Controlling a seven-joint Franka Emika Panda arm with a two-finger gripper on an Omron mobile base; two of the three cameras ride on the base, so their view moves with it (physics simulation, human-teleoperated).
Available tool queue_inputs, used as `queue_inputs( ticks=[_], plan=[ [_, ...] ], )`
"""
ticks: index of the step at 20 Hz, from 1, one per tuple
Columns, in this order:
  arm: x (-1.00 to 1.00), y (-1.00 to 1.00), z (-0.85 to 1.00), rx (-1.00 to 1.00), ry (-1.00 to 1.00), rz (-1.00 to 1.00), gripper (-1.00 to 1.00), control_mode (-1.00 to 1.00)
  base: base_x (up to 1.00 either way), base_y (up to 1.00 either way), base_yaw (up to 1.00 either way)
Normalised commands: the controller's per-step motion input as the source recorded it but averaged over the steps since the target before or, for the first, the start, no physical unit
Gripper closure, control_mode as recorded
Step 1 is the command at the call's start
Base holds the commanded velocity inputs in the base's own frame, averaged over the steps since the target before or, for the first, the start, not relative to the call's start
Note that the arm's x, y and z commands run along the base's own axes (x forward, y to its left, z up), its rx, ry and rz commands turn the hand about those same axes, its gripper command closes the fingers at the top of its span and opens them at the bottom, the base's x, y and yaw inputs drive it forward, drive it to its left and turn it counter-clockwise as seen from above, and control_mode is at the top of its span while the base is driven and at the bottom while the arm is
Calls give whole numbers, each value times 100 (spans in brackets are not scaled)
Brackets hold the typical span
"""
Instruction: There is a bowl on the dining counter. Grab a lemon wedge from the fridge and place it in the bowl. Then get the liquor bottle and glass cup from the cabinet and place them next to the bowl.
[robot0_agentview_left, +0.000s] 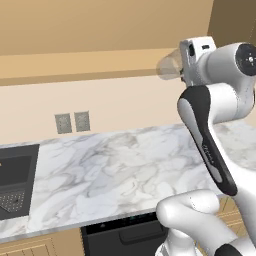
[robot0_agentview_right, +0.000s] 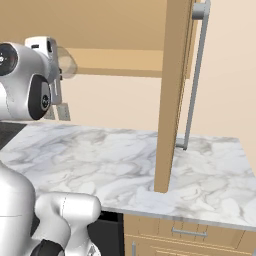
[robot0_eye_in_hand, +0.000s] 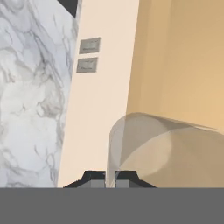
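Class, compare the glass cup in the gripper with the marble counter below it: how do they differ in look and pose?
The glass cup is clear and see-through; the marble counter is opaque, white with grey veins. The cup lies tipped sideways, held up by the shut gripper; the counter lies flat and level below. Both look smooth.

Glass cup (robot0_agentview_left: 170, 65) above marble counter (robot0_agentview_left: 115, 170)
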Motion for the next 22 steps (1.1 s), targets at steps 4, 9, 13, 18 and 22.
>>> queue_inputs(
  ticks=[4,9,13,18,22],
  plan=[
    [-70,-5,0,2,8,0,100,-100,0,0,0],
    [-77,-8,0,1,3,0,100,-100,0,0,0],
    [-70,-4,0,1,2,0,100,-100,0,0,0],
    [-27,0,-1,0,0,0,100,100,-46,0,0],
    [0,0,0,0,0,0,100,100,-79,22,-13]
  ],
)
